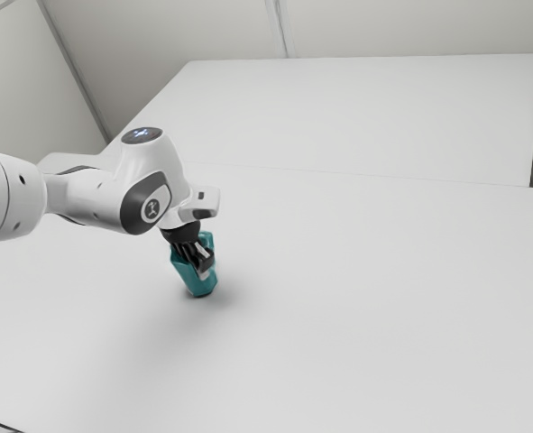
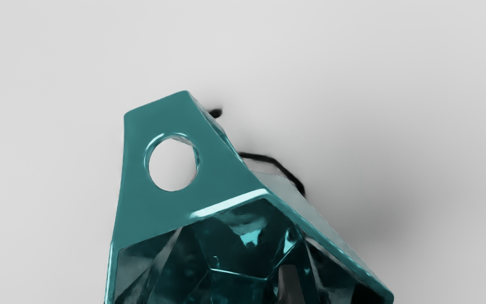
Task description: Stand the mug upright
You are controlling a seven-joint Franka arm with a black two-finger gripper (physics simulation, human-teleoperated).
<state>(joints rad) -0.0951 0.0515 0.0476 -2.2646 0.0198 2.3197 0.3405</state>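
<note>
Table (image 1: 374, 298): pale, broad. My claw (image 1: 204, 265) reaches down at the mouth of the mug (image 1: 202, 286), toward the exterior view's left, well in from the far edge; apart or clamped, can't tell. Long axis near vertical, mouth up, slight lean; base contact unclear. Holed handle (image 2: 217, 169) juts sideways.

In the exterior view, the arm (image 1: 90, 196) is extended from nine o'clock, its wrist (image 1: 149, 185) is bent, and the pincer (image 1: 203, 263) is pointed downward, toward five o'clock.
</note>
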